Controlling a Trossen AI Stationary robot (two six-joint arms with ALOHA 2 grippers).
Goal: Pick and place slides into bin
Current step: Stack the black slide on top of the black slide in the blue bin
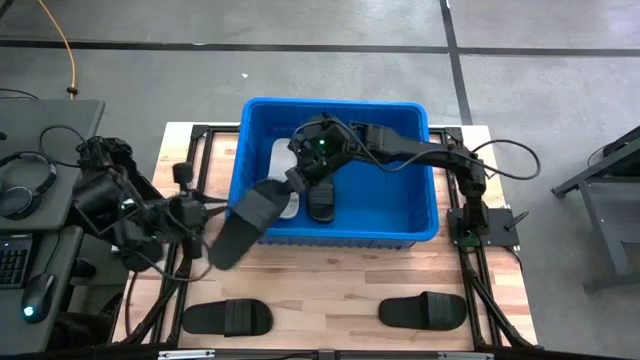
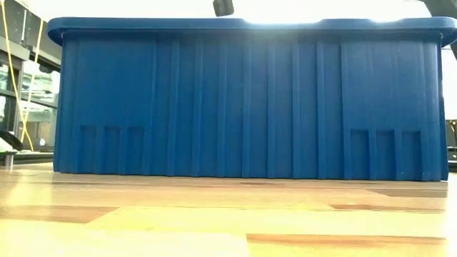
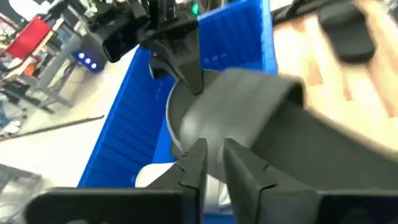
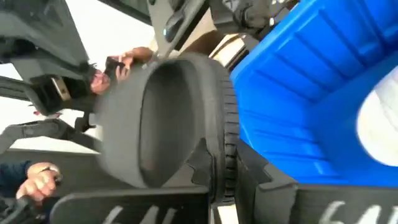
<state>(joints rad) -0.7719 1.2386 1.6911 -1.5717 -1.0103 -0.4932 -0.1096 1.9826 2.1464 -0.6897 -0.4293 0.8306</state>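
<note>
A black slide (image 1: 245, 220) is held slanting over the near left wall of the blue bin (image 1: 410, 232), by my right gripper. My left gripper (image 1: 218, 218) is opening next to it, coming from the table's left. My right gripper (image 1: 298, 180) reaches in over the bin and is shut on its far end. Inside the bin another black slide (image 1: 321, 201) and a white slide (image 1: 284, 160) lie on the floor. The low view shows only the bin's near wall (image 2: 250, 100). My left gripper's two fingers are empty, just by the slide's side edge (image 3: 208, 134), close by the wide strap (image 3: 261, 93). The fingers come from the table's left and end at the slide's edge. The slide is lifted clear of the table, slanting across the bin's rim. My right gripper pinches the rim of the slide's sole (image 4: 219, 146) between its two fingers, at the end over the bin. It also shows in the left wrist view (image 3: 183, 65). The strap's opening (image 4: 165, 118) faces the camera. The slide is clear of the bin's floor.
Two black slides lie on the table's near part, one at the left (image 1: 228, 317) and one at the right (image 1: 425, 310). A person (image 4: 121, 62) and a hand (image 4: 38, 177) show in the room beyond the table.
</note>
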